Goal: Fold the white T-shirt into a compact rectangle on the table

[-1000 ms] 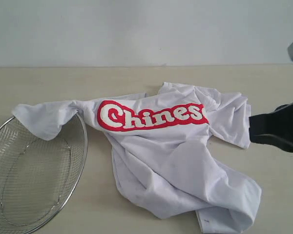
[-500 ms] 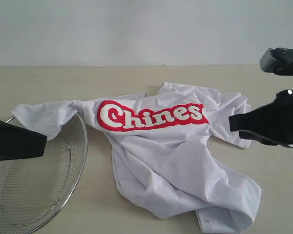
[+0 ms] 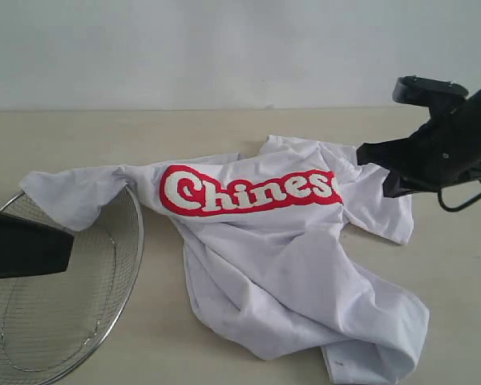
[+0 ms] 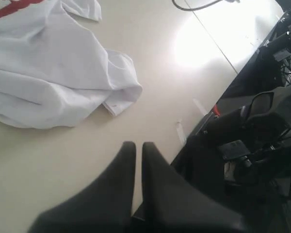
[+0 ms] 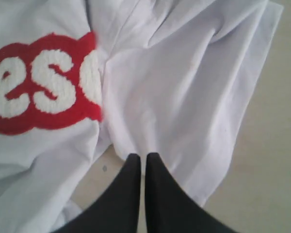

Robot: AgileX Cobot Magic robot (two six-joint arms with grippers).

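Sleeve [image 5: 194,97] of the white T-shirt [image 3: 280,257] lies just ahead of your right gripper [image 5: 139,158], clenched empty; left gripper [image 4: 136,145], clenched too, stands clear of the cloth.

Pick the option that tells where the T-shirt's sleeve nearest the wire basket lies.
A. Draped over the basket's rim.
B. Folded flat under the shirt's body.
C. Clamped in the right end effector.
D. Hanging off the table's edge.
A: in the exterior view the sleeve of the white T-shirt lies across the rim of the wire basket, covering part of it.
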